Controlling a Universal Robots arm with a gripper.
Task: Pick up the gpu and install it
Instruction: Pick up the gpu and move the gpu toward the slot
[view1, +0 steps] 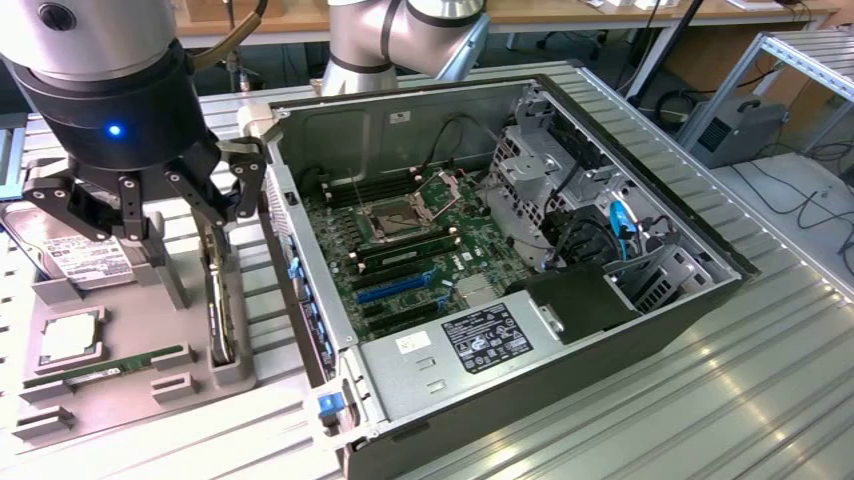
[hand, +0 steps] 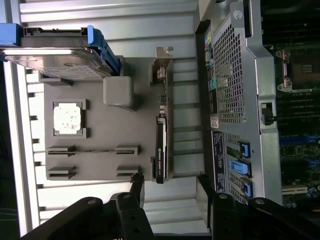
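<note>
Gray tray (view1: 134, 395) holds gpu (view1: 219, 300) on edge; jaws apart nearby.

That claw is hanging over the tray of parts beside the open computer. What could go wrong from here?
1. The gpu stands on edge in the grey holder, right beside the computer case; the open jaws might clip that wall going down.
2. The hard drive sits on the same holder, so a misaligned approach could knock it.
3. Cables inside the case could snag the card.
</note>
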